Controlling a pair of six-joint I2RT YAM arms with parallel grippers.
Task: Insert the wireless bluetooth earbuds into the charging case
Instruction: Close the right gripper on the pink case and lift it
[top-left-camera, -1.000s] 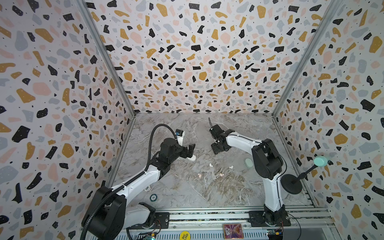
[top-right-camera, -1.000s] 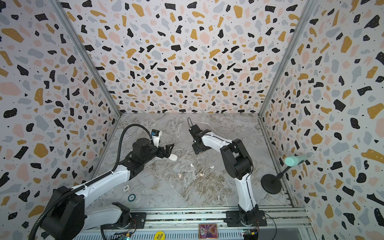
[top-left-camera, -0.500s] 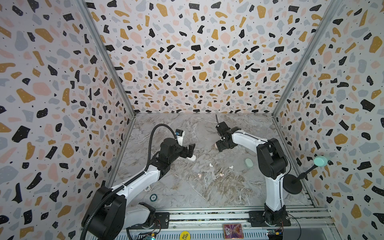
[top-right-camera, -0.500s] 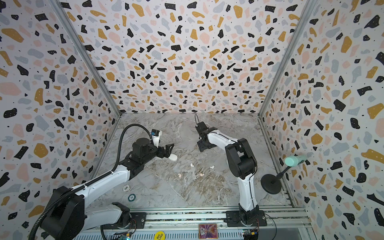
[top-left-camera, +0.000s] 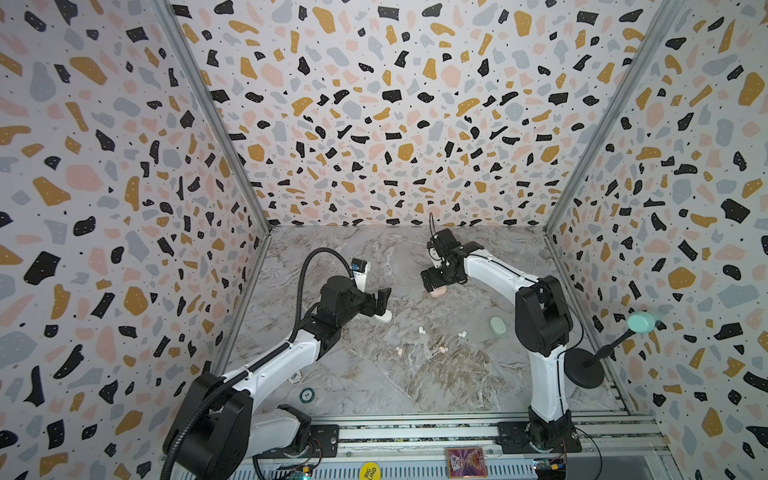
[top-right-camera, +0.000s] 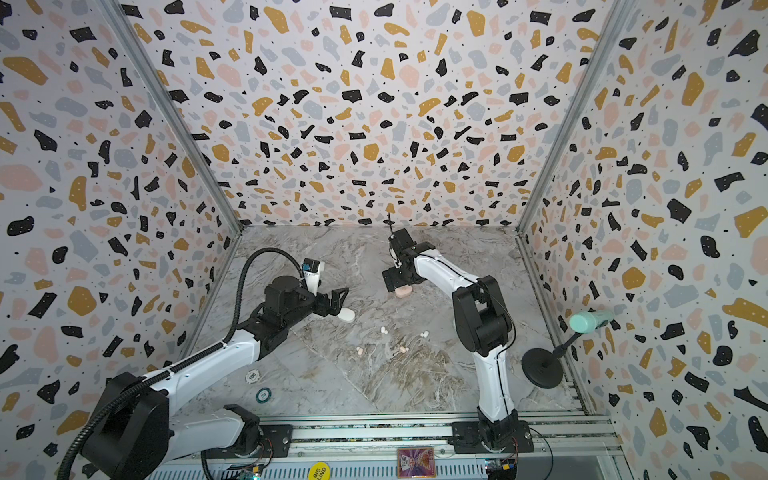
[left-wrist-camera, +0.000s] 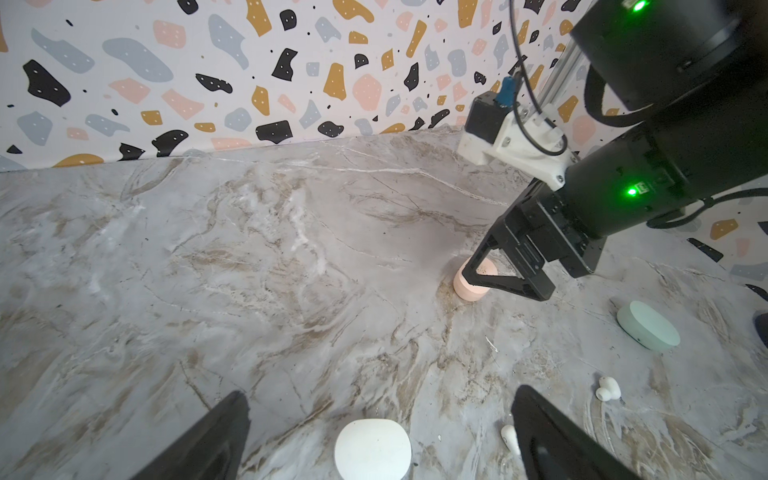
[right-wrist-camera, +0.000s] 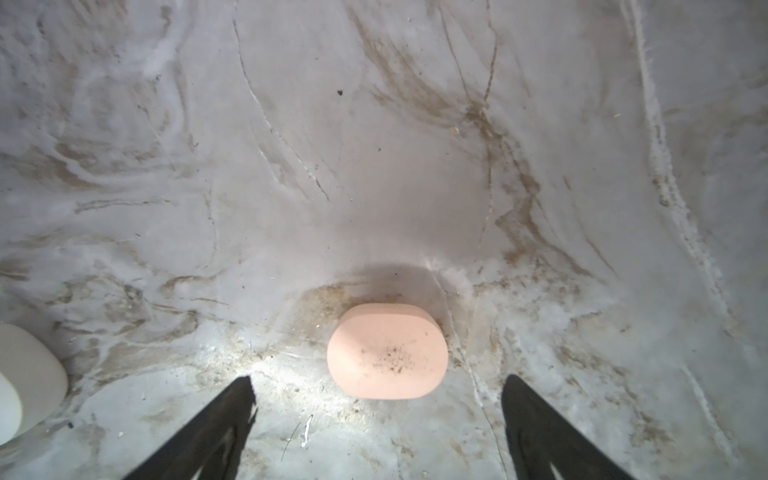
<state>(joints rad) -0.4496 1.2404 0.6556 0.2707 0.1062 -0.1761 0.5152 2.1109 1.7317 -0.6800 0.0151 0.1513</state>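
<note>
- Release is the news: the right end effector (right-wrist-camera: 378, 384) has spread its fingers wide, and the pink charging case (right-wrist-camera: 386, 353) now sits free on the worktop (top-left-camera: 374, 395) beneath it, lid shut.
- The left end effector (left-wrist-camera: 380, 395), fingers wide apart and empty, hovers over the white case (left-wrist-camera: 372, 449).
- White earbuds (top-left-camera: 422, 330) and pink earbuds (top-left-camera: 399, 351) lie loose at 6 o'clock of the pink case, with the mint case (top-left-camera: 497, 325) at their 3 o'clock.
- No bud looks seated yet, and a case probably needs opening first.
</note>
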